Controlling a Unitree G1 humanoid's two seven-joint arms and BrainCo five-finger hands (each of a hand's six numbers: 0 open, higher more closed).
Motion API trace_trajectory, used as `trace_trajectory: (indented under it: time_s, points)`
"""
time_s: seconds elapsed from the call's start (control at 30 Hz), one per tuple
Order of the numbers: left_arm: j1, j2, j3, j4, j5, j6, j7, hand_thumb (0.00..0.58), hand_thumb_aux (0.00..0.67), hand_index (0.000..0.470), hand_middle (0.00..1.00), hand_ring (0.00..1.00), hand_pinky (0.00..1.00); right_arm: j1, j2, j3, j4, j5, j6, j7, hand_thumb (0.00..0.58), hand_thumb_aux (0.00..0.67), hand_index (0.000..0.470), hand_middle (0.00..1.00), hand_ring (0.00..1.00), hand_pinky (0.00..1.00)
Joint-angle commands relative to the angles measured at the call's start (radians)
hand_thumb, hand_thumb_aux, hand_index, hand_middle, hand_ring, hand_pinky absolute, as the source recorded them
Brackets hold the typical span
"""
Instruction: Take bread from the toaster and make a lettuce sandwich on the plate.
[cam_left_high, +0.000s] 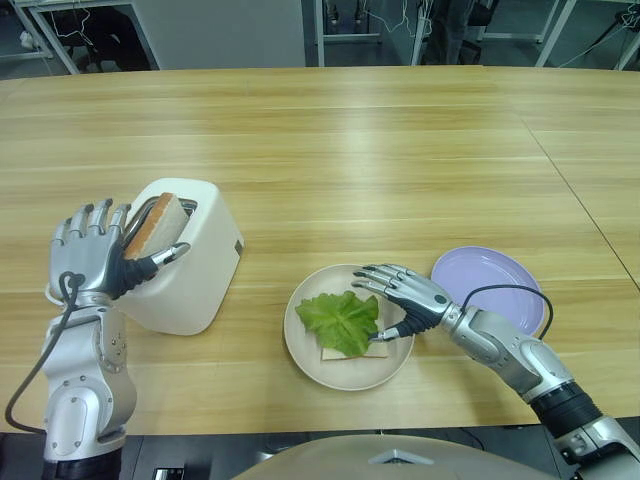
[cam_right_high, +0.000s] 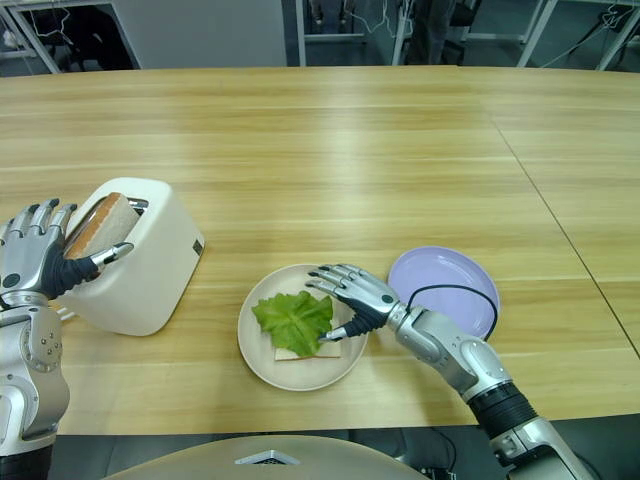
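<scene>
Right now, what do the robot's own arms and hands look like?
The left hand and right hand are silver-grey metal with black joints and dark fingertips. The forearms are rounded silver shells in segments. The right one ends in a black ribbed cuff. A thin black cable loops out from each wrist.
</scene>
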Motion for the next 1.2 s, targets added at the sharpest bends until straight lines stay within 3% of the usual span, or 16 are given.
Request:
trace_trajectory:
  time_s: [0.03,0.07,0.1,0.13,0.33,0.37,0.4,0.87,1.07,1.2]
  points:
    - [-0.016,0.012,-0.035,0.055,-0.016,0.001,-0.017,0.0,0.0,0.0,0.0,0.0,0.0,0.015,-0.017,-0.014,-0.048,-0.019,0.017,0.001,0.0,0.0,0.0,0.0,0.0,0.0]
    - [-0.023,0.013,-0.04,0.065,-0.017,0.001,-0.014,0.482,0.394,0.271,0.0,0.0,0.0,0.02,-0.019,-0.018,-0.062,-0.016,0.019,0.004,0.0,0.0,0.0,0.0,0.0,0.0]
    - [-0.032,0.014,-0.044,0.075,-0.022,-0.002,-0.008,0.556,0.533,0.366,0.0,0.0,0.0,0.026,-0.021,-0.022,-0.077,-0.012,0.021,0.007,0.0,0.0,0.0,0.0,0.0,0.0]
    - [-0.04,0.016,-0.048,0.085,-0.025,-0.002,-0.003,0.58,0.67,0.46,0.0,0.0,0.0,0.032,-0.022,-0.024,-0.092,-0.008,0.02,0.008,0.0,0.0,0.0,0.0,0.0,0.0]
    - [-0.077,0.019,-0.052,0.111,-0.083,-0.023,0.04,0.58,0.67,0.46,0.0,0.0,0.0,0.063,-0.013,-0.036,-0.162,0.035,0.017,0.023,0.0,0.0,0.0,0.0,0.0,0.0]
    - [-0.081,0.019,-0.049,0.103,-0.1,-0.033,0.05,0.58,0.67,0.46,0.78,0.78,0.78,0.065,-0.012,-0.037,-0.167,0.037,0.016,0.023,0.0,0.0,0.0,0.0,0.0,0.0]
    - [-0.089,0.015,-0.044,0.09,-0.117,-0.047,0.068,0.58,0.67,0.46,1.0,1.0,1.0,0.068,-0.011,-0.039,-0.171,0.043,0.015,0.023,0.0,0.0,0.0,0.0,0.0,0.0]
    - [-0.156,-0.03,0.106,-0.155,-0.306,-0.164,0.236,0.58,0.67,0.46,1.0,1.0,1.0,0.113,-0.012,-0.053,-0.193,0.062,0.0,0.0,0.0,0.0,0.0,0.0,0.0,0.0]
    - [-0.189,-0.037,0.155,-0.256,-0.366,-0.188,0.228,0.58,0.67,0.46,1.0,1.0,1.0,0.13,-0.016,-0.08,-0.209,0.068,-0.028,-0.022,0.0,0.0,0.0,0.0,0.0,0.0]
    - [-0.227,-0.146,0.111,-0.371,-0.578,-0.123,0.147,0.58,0.67,0.46,1.0,1.0,1.0,0.147,-0.035,-0.142,-0.22,0.063,-0.059,-0.09,0.0,0.0,0.0,0.0,0.0,0.0]
